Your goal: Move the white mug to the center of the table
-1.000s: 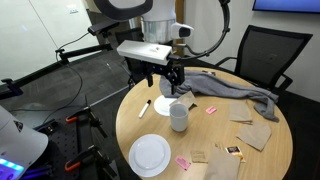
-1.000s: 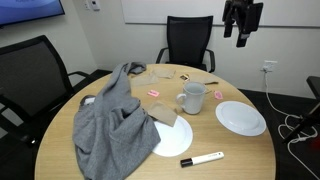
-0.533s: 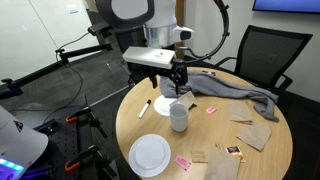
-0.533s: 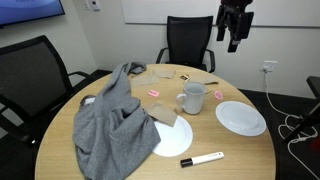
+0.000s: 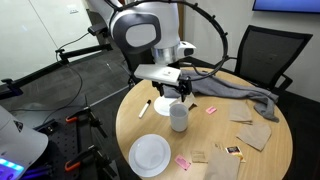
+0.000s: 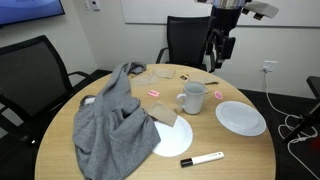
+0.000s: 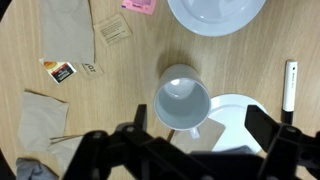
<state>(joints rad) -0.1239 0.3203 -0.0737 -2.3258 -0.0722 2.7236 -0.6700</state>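
The gripper point(image 5: 180, 95) hung with its dark jaws spread wide, holding nothing. Directly beneath it, not touching, stood the white mug point(image 7: 182, 103), a smooth, glossy cylinder. It stood upright on the round, light wooden table point(image 7: 120, 85), just beside a flat white disc point(image 7: 238, 110).

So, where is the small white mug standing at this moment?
In an exterior view the small white cylindrical mug stands on the round wooden table, between the flat white plate and the grey cloth.
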